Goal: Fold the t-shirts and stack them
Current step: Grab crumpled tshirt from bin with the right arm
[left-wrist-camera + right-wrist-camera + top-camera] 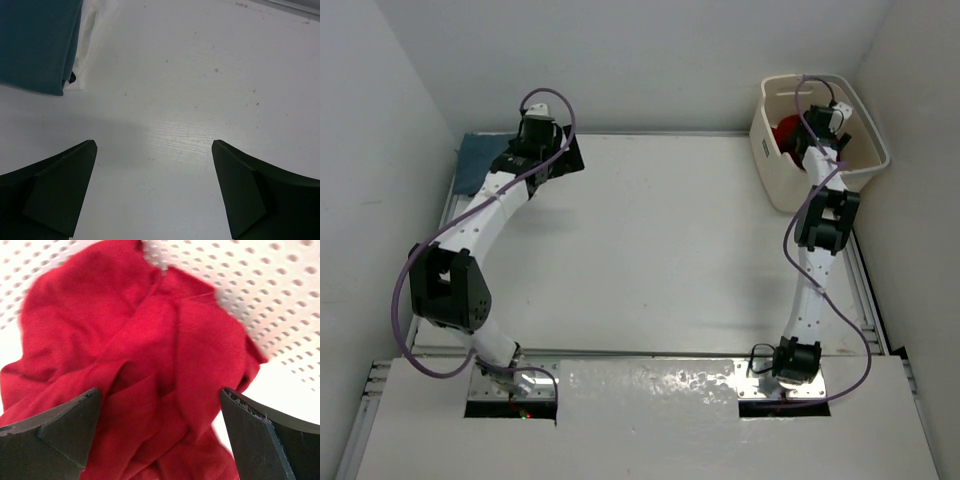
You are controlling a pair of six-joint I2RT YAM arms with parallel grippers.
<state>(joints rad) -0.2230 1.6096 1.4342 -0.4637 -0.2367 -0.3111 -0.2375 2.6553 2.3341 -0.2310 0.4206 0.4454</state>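
Right wrist view: crumpled bright red cloth t-shirt [150, 340] lies in cream perforated plastic basket [280, 290], w/ right claw [158, 390] spread wide over it, gripping nothing. Left claw [153, 142] also wide & empty over white table [200, 100], near folded dusty blue-grey cloth t-shirt [35, 40] at far-left corner.
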